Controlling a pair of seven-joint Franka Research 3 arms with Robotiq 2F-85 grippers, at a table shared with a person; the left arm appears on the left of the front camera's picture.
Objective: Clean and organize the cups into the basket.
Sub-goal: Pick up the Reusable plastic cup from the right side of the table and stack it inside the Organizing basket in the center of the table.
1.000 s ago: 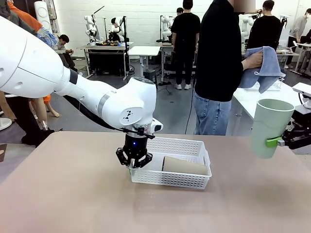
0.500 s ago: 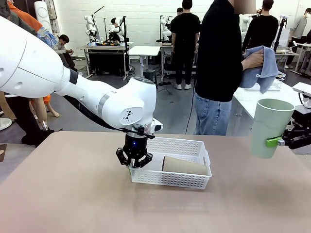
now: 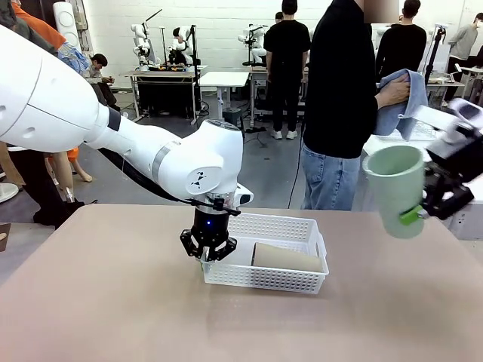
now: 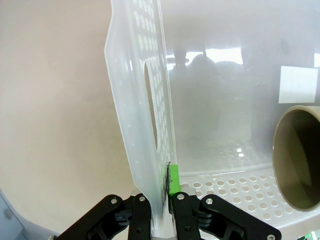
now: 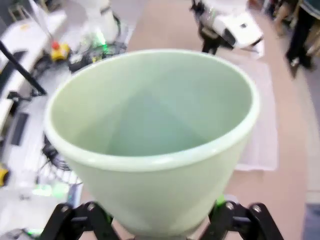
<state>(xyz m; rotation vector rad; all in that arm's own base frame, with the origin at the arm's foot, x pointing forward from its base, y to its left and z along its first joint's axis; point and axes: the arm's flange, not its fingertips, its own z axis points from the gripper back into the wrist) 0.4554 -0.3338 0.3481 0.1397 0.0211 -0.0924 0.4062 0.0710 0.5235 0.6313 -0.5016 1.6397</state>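
The mint green cup (image 3: 396, 188) hung in the air to the right of the basket (image 3: 266, 278), well apart from it and above the bench (image 3: 113, 302), tilted with its mouth up and toward the basket. The right fingers (image 3: 413, 215) were clamped on its lower wall. A tan cup (image 3: 287, 259) already lay on its side in the basket's right part, mouth toward the basket's left end.

The left fingers (image 3: 209, 255) pinched the basket's left end wall, one pad inside and one outside, just beside the handle cut-out.

The likeliest trouble was the grip. The cup tapers and looked smooth, and it was held low on the body, so a quick swing toward the basket might have let it slide or rotate between the pads. The free room in the basket sat at its left end, right where the left arm stood, so the two arms could have met there. Lowered askew to the tan cup, the green one would probably have ridden up on the rim or knocked its neighbour. Any tug from the left fingers would have shifted the basket under it.

Beyond the basket a person (image 3: 343, 90) stood holding a blue cloth (image 3: 400, 109), clear of both arms.
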